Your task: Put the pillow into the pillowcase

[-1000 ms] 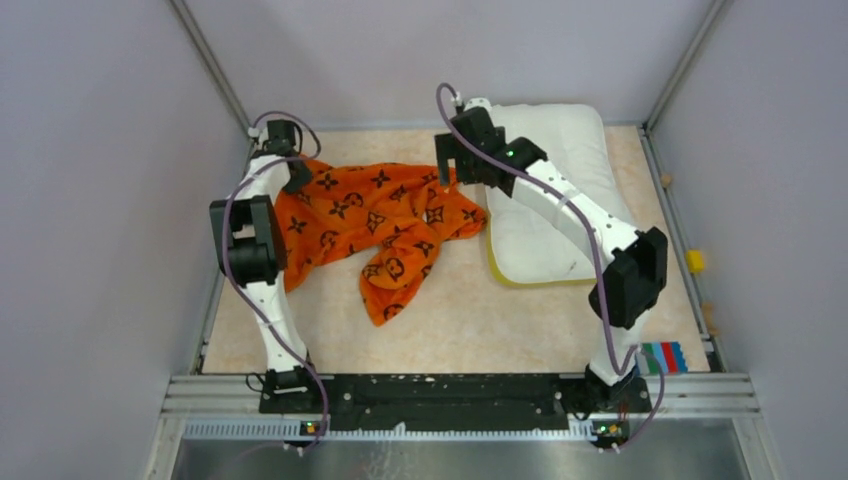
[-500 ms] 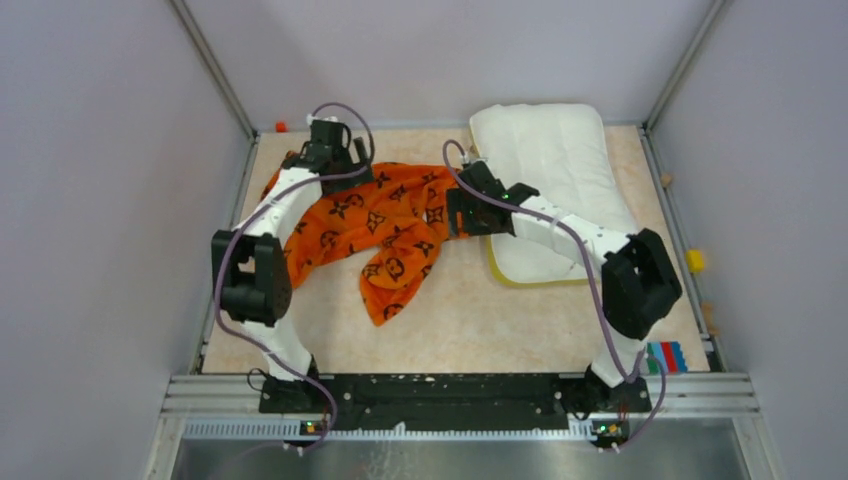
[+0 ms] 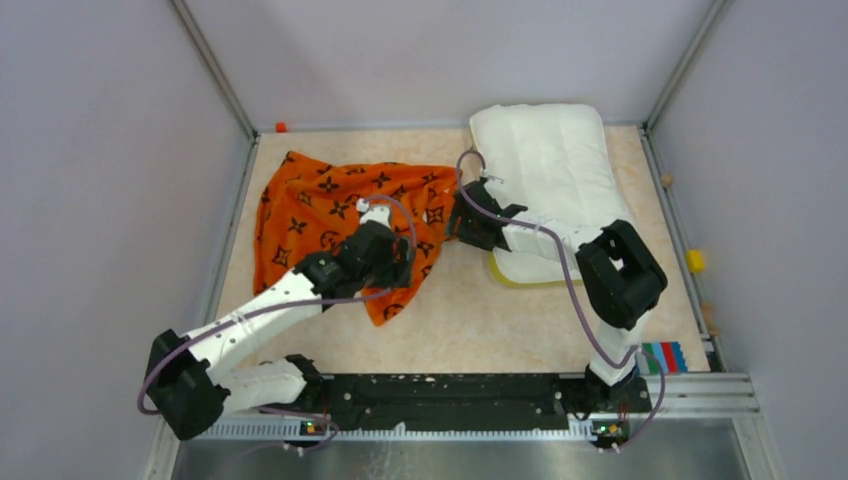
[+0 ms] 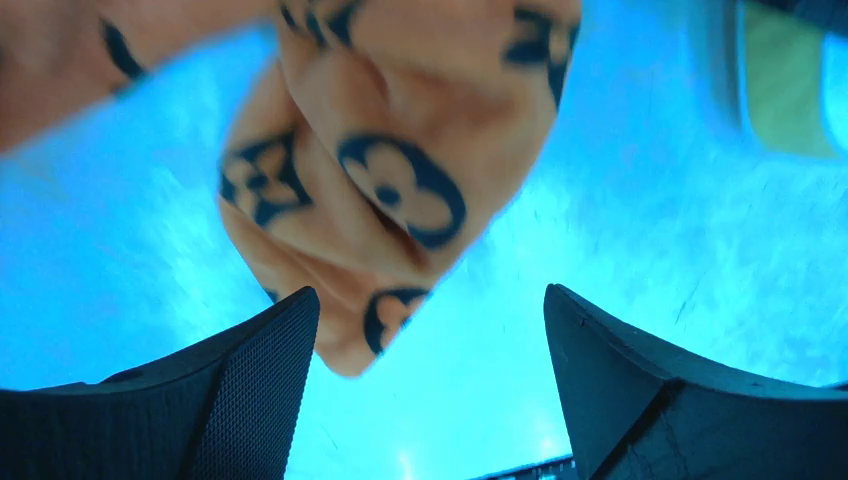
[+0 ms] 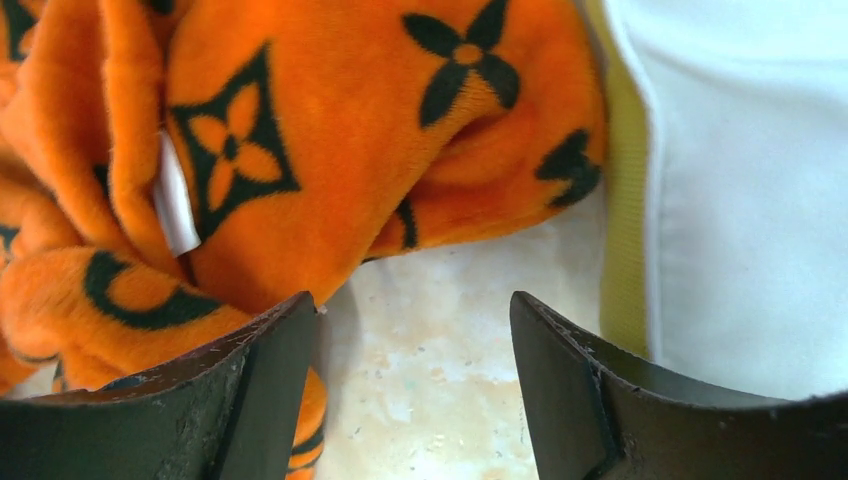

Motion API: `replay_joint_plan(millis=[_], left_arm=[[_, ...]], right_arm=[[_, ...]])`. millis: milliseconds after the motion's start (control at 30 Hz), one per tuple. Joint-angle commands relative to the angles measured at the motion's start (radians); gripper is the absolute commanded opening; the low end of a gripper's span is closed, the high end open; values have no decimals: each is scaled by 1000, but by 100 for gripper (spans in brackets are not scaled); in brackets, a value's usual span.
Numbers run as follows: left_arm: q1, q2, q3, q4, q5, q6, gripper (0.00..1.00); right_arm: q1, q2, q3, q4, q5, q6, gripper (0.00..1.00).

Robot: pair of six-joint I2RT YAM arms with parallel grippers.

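Note:
The orange pillowcase (image 3: 330, 205) with black motifs lies crumpled on the left half of the table, one corner hanging toward the front. To its right lies the white quilted pillow (image 3: 550, 160), with yellow trim on its near edge. My left gripper (image 3: 398, 266) hovers open over that front corner; in the left wrist view the fabric tip (image 4: 390, 150) sits beside the left finger, ungripped by the left gripper (image 4: 430, 340). My right gripper (image 3: 462, 222) is low and open, over bare table between pillowcase (image 5: 330, 140) and pillow (image 5: 750, 180), and the right gripper (image 5: 415, 320) holds nothing.
Grey walls close in the table on three sides, with metal rails along the edges. A small yellow object (image 3: 694, 261) sits outside the right rail, and a striped coloured block (image 3: 664, 357) lies on the table's front right corner. A small red item (image 3: 281, 127) sits at the back left corner.
My left gripper let go at the pillowcase's back left corner and swung forward to its front corner. The cloth now lies flatter at the back. My right gripper dropped toward the gap beside the pillow.

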Motion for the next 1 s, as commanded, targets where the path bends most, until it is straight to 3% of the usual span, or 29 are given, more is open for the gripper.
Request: replay_joint_plan(millis=[0, 200, 533, 667, 800, 833, 967], left_arm=[[-155, -38, -102, -60, -119, -165, 88], [-257, 16, -192, -24, -178, -246, 87], [-261, 234, -229, 124, -175, -230, 79], [-253, 308, -240, 147, -192, -236, 55], [-238, 336, -247, 157, -171, -220, 8], [-236, 322, -241, 147, -157, -213, 0], [-236, 155, -169, 57, -16, -146, 0]], right_arm=[[-7, -17, -65, 110, 77, 135, 70], [-19, 21, -57, 149, 118, 155, 68], [-55, 122, 7, 141, 173, 131, 55], [-55, 174, 67, 122, 191, 96, 46], [-53, 190, 161, 38, 223, 39, 11], [-51, 177, 176, 27, 237, 12, 2], [-38, 117, 345, -100, 309, -151, 0]])
